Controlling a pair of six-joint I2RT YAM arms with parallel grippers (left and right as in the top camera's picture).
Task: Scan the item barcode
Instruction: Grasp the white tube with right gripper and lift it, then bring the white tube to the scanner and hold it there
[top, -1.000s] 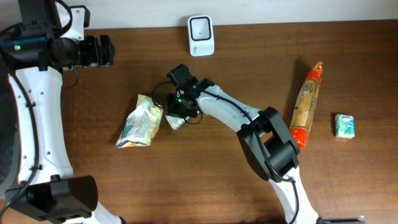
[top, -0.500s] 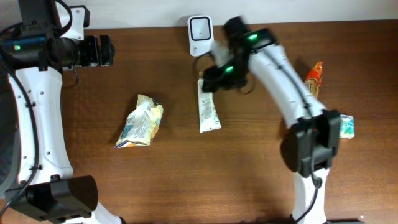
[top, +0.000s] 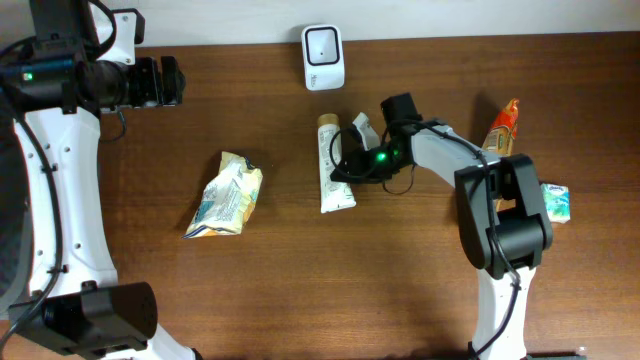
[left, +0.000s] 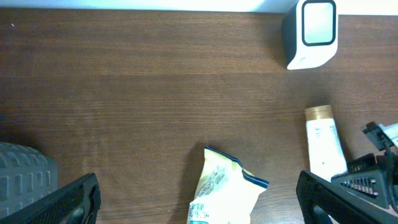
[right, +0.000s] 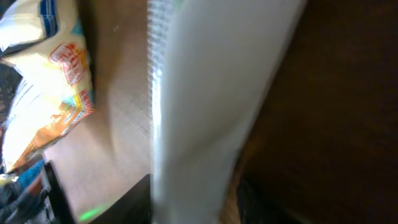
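The white tube (top: 335, 170) lies on the worktop (top: 250, 290) below the scanner (top: 323, 57). Our right gripper (top: 350, 160) is right beside it; we cannot tell if it pinches. Our left gripper (top: 170, 82) is spread wide. A weak hold could drop the tube, and the scanner would not read it.

Dk brown wood-grain table (top: 300, 290), evenly lit; white strip (top: 450, 15) along far edge.

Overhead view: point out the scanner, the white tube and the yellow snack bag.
scanner (top: 323, 52), overhead view, its white face.
white tube (top: 334, 188), overhead view, lower body.
yellow snack bag (top: 226, 195), overhead view, its middle.
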